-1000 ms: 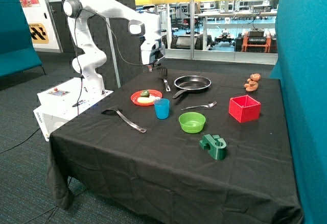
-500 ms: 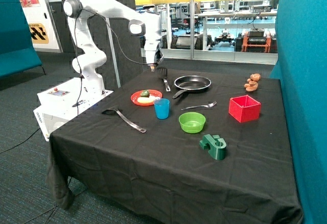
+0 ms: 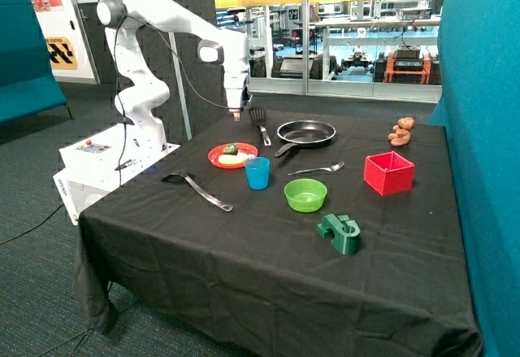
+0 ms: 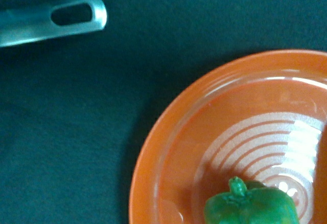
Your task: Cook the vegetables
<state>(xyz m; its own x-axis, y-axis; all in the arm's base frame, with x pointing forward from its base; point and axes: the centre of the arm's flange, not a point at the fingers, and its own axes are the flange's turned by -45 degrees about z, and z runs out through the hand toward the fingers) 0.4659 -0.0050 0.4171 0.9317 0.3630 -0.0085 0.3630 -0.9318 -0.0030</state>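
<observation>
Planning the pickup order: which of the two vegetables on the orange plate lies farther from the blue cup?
The green pepper: it lies on the orange plate near the middle, farther from the blue cup, while the pale yellow piece lies cupward.

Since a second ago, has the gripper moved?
Yes. The gripper has shifted away from the frying pan and spatula, toward the orange plate, still above the table.

Green pepper [image 4: 251, 206] and orange plate [image 4: 168, 147] cut off.
</observation>
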